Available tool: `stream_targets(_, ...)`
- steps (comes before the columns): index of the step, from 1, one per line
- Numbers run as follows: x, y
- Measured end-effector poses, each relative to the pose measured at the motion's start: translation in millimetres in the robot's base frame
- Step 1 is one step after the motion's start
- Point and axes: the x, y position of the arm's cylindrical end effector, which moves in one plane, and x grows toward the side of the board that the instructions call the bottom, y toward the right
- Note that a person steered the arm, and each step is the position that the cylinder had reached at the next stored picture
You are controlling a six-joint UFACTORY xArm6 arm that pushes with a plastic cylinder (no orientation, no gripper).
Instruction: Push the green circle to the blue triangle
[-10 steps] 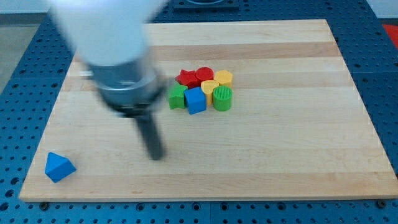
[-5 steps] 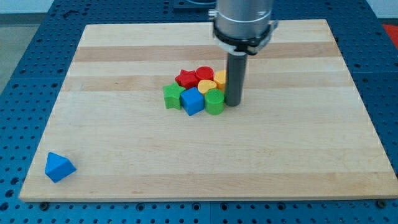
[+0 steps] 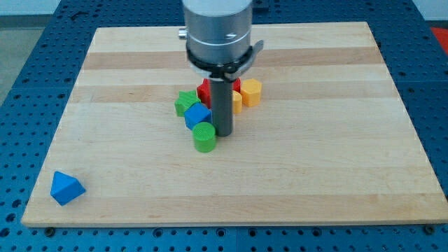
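Note:
The green circle (image 3: 204, 137) lies near the board's middle, below the cluster of blocks. My tip (image 3: 223, 132) stands just to its right, touching or nearly touching it. The blue triangle (image 3: 66, 187) sits alone at the board's bottom left corner, far from the green circle. The rod rises from the tip and hides part of the cluster behind it.
A blue block (image 3: 197, 115) sits just above the green circle, with a green star-like block (image 3: 185, 103) to its upper left. A red block (image 3: 204, 91), partly hidden, and two yellow blocks (image 3: 251, 91) lie behind the rod. The wooden board (image 3: 336, 161) ends at a blue pegboard.
My tip swept left through the cluster. The green circle moved down and left, out of the cluster. The blue block and green star block shifted left.

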Motion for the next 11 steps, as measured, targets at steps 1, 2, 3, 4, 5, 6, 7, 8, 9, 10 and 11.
stream_targets(1,15,-25)
stream_targets(2,47,-31)
stream_targets(3,66,-51)
stream_targets(4,82,-76)
stream_targets(5,80,-102)
stream_targets(6,71,-100)
stream_targets(7,59,-76)
stream_targets(8,58,-84)
stream_targets(9,52,-102)
stream_targets(10,36,-115)
stream_targets(11,40,-139)
